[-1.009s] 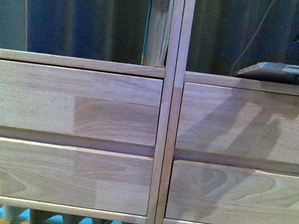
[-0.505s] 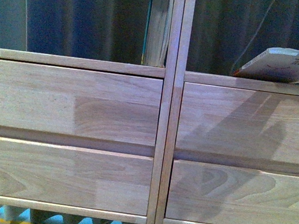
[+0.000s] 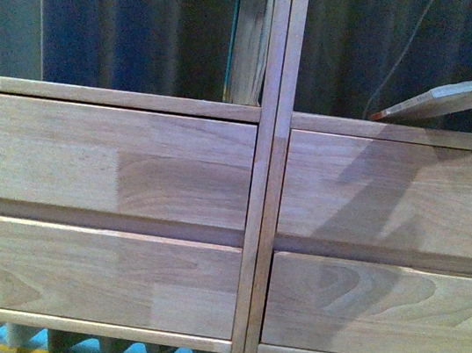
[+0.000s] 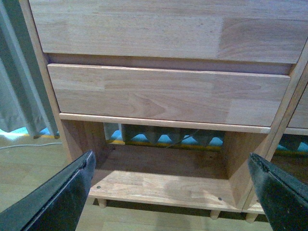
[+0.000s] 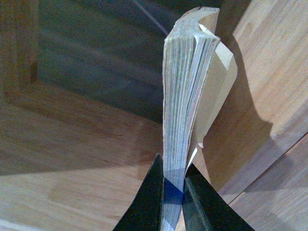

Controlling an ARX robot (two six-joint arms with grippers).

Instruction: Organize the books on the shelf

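The light-wood shelf point(image 3: 258, 180) fills the front view, with four drawer fronts and a central upright. My right gripper point(image 5: 172, 192) is shut on a book point(image 5: 185, 96) with a blue cover edge, pinching its page block. In the front view that book point(image 3: 438, 100) hangs tilted in the upper right compartment, its low corner close to the ledge point(image 3: 402, 133) and its far end raised at the picture's right edge. My left gripper point(image 4: 173, 192) is open and empty, low before the shelf's bottom left compartment point(image 4: 163, 163). The white-covered book is the one in my right gripper.
A grey curtain point(image 3: 135, 19) hangs behind the open upper compartments. A thin cable point(image 3: 406, 51) runs down the back of the right one. A book point(image 3: 250, 37) stands against the central upright. Short peg legs point(image 4: 214, 213) hold the shelf above the floor.
The book has tipped from lying nearly flat on the ledge to a steep tilt, its gripped end lifted up and to the right. My right gripper has risen almost out of the front view.
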